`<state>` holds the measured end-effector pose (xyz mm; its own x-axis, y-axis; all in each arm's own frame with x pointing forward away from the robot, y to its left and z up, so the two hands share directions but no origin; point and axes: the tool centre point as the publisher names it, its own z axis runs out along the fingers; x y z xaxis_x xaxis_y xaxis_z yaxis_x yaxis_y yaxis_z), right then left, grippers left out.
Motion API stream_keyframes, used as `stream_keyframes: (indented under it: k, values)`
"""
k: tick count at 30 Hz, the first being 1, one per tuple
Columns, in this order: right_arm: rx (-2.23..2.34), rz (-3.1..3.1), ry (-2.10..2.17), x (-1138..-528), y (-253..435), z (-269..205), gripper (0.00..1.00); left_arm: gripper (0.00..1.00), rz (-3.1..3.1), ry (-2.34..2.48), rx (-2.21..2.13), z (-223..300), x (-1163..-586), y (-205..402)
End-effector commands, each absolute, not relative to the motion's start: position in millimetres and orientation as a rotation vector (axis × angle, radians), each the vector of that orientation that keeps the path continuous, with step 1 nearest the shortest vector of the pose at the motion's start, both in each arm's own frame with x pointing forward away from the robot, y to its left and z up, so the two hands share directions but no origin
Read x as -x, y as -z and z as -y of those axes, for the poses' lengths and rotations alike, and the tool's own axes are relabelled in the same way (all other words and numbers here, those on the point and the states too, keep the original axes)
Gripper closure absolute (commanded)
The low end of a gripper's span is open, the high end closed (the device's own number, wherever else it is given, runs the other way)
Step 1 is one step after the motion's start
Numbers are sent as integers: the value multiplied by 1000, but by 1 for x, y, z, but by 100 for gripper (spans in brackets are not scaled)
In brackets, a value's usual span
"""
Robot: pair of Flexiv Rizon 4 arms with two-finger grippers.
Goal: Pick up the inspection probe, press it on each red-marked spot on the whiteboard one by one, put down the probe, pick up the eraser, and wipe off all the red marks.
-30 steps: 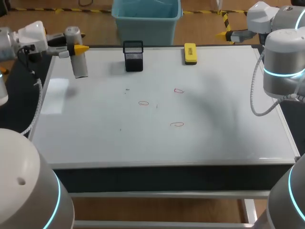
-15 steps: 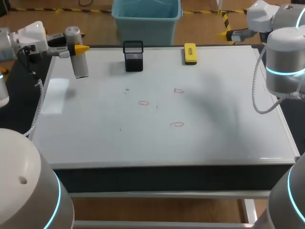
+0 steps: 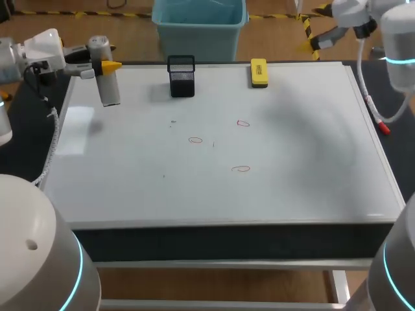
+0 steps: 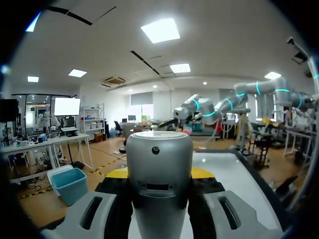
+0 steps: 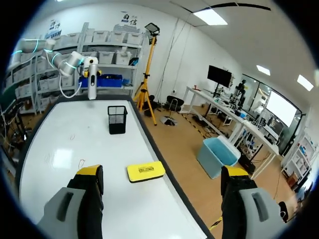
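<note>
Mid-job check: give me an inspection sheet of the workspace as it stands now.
Surface: whiteboard, glare patch near its left edge.
Job's things: three red marks unwiped near the middle; probe in the left gripper; yellow eraser lying at the far edge.
Clutter: black mesh holder at the far edge; red-tipped pen-like item beside the right edge.
Grippers: left gripper shut on the probe over the far left corner; right gripper open, empty, near the far right corner.
Cables: grey cable hangs along the left edge; second cable loops by the right edge.
Surroundings: light blue bin on the floor beyond the far edge.
</note>
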<state>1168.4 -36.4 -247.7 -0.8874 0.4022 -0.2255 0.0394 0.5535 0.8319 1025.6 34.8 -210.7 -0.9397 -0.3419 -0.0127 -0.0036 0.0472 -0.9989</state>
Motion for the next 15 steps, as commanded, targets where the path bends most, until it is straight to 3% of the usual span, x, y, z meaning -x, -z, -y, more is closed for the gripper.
stream_keyframes:
  k: [1,15]
  values:
    - [91,-2890,-1184,-1201,262,25,0,100,-2074,1978,354,-34,-1025,210]
    - [638,-3127,-677,-1196,296,-34,0,100,-2074,1978,354,-34,-1025,210]
